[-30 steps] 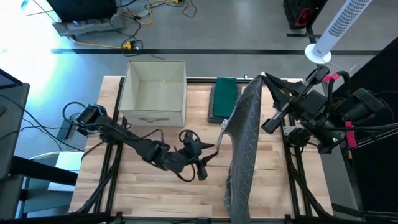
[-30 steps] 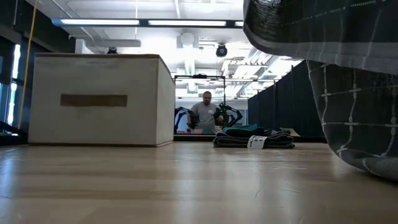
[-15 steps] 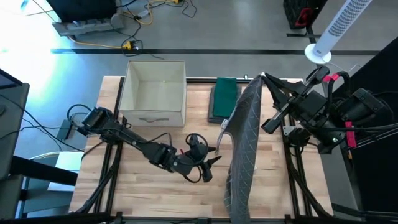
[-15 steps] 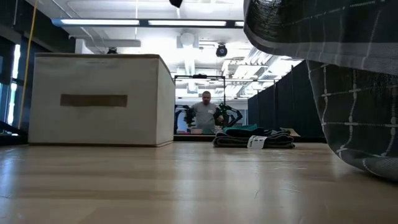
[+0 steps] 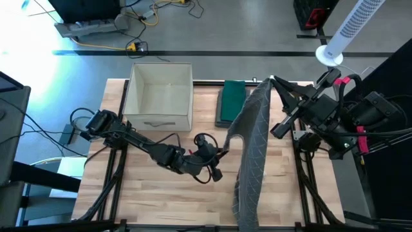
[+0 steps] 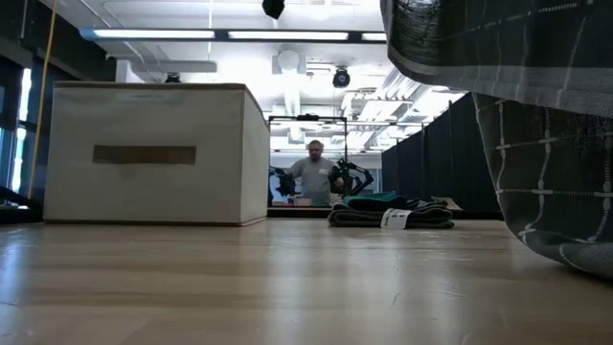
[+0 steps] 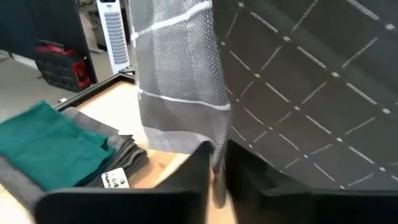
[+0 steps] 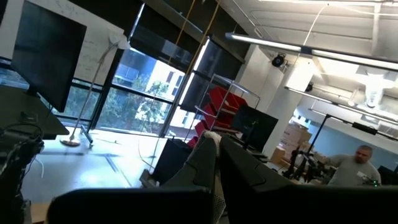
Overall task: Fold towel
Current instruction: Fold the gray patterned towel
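At centre frame the left pincer [image 5: 223,153] clenches the grey towel's [image 5: 254,138] hanging edge; right pincer [image 5: 275,80] grips its top

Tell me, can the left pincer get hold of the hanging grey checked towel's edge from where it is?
Probably yes: the left pincer already sits at the grey checked towel's edge, fabric between its fingers, nothing blocking.

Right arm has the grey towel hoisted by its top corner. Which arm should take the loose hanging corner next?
Left. The left gripper is already at the hanging edge of the grey towel, its fingers closed around that edge in the wrist view. The right gripper is shut on the top corner and can't let go.
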Tool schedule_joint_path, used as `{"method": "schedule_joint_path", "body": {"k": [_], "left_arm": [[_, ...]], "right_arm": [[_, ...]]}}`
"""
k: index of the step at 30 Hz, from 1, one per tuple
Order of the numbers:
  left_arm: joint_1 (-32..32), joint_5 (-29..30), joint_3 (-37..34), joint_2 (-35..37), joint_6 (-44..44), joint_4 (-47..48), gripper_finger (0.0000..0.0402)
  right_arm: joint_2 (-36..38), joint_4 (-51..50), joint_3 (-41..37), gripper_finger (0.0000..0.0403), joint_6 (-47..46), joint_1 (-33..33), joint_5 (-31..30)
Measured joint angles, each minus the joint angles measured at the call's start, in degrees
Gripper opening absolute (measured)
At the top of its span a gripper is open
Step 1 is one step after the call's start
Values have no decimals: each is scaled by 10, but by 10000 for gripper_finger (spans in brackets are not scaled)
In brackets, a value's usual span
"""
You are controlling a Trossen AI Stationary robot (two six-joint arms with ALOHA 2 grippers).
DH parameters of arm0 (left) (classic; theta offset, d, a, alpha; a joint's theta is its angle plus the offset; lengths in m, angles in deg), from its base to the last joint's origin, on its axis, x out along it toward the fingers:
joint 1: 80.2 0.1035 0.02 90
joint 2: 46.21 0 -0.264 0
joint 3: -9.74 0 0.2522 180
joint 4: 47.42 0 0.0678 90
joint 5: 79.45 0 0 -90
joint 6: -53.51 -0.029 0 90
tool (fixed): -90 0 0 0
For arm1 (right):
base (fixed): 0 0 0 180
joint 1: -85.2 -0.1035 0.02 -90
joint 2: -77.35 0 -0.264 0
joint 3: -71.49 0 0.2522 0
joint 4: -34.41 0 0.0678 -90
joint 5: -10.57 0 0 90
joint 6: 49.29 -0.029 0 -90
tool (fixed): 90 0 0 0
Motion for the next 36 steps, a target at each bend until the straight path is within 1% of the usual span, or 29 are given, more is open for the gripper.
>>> {"method": "schedule_joint_path", "body": {"k": [3,5,7,10,12,15,17,20,25,30,32,34,36], "left_arm": [[0,-5,0,1,-1,9,6],[-2,-2,0,14,-6,49,3],[-7,19,0,42,-3,105,2],[-19,68,0,110,-1,195,2],[-27,89,0,166,-1,250,1],[-45,90,0,254,-6,298,1],[-60,63,1,309,-20,312,1],[-86,-8,7,379,-40,329,1],[-131,-96,56,450,-69,394,0],[-150,-179,121,469,-82,473,0],[-152,-213,152,469,-94,484,0],[-153,-239,186,468,-110,483,0],[-153,-255,225,464,-129,481,0]], "right_arm": [[0,0,0,0,0,0,-5],[0,0,0,0,0,0,-9],[0,0,0,0,-6,-1,-14],[0,-1,0,0,-13,-4,-17],[0,-2,0,0,-18,-4,-17],[0,-3,0,0,-34,-5,-17],[0,-5,0,0,-45,-13,-19],[0,-7,0,0,-53,-32,-25],[0,-20,0,0,-99,-74,-28],[0,-50,0,0,-157,-103,-27],[0,-65,0,0,-181,-112,-20],[0,-75,0,0,-201,-120,-2],[0,-77,0,0,-211,-127,33]]}}
